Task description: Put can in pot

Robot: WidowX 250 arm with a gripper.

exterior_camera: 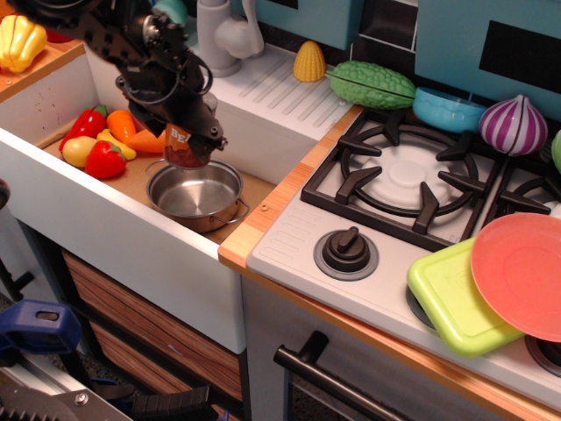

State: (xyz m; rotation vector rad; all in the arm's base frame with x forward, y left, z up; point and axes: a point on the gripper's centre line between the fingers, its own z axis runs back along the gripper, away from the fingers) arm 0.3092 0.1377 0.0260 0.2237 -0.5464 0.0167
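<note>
The shiny steel pot with loop handles sits in the white sink, near its right wall. My black gripper is shut on the red-orange can and holds it just above the pot's back-left rim. The can hangs upright or slightly tilted, its lower end close to the pot's opening. The fingers hide part of the can's top. The pot is empty inside.
Toy peppers and carrots lie in the sink's left part. A white faucet, yellow corn and green gourd stand behind. The stove, blue bowl, purple onion and plates are to the right.
</note>
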